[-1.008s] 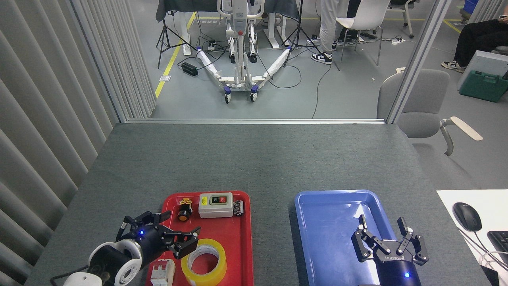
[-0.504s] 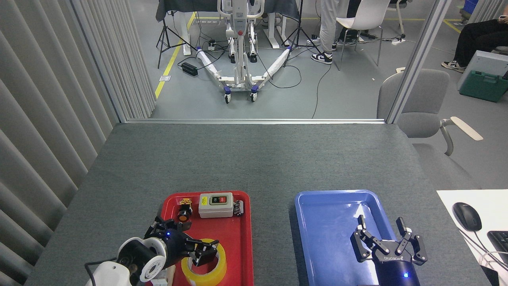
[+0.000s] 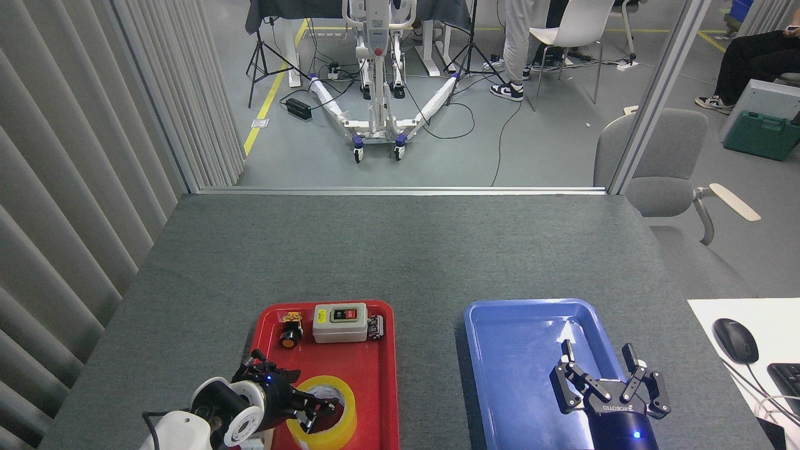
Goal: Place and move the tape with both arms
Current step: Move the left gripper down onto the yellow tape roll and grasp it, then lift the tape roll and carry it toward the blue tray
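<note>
The tape [image 3: 347, 414], a yellow translucent roll with a white core, lies flat at the near end of the red tray [image 3: 370, 375]. My left gripper [image 3: 314, 412] comes in from the lower left and sits low on the roll's left side. One dark finger reaches into the core hole, and the rest of the fingers are hidden behind the wrist, so its grip is unclear. My right gripper [image 3: 597, 354] hovers over the near part of the blue tray [image 3: 512, 356], fingers spread apart with nothing between them.
On the red tray's far end stand a grey switch box [image 3: 339, 322] and a black and orange push button [image 3: 289, 335]. A mouse [image 3: 735, 340] and keyboard [image 3: 789, 376] lie on a white surface at the right. A slatted wall runs along the left.
My left gripper has swung right from beside the tray and dropped onto the tape, a finger now inside its hole. The tape has not shifted. The right gripper has barely moved.
</note>
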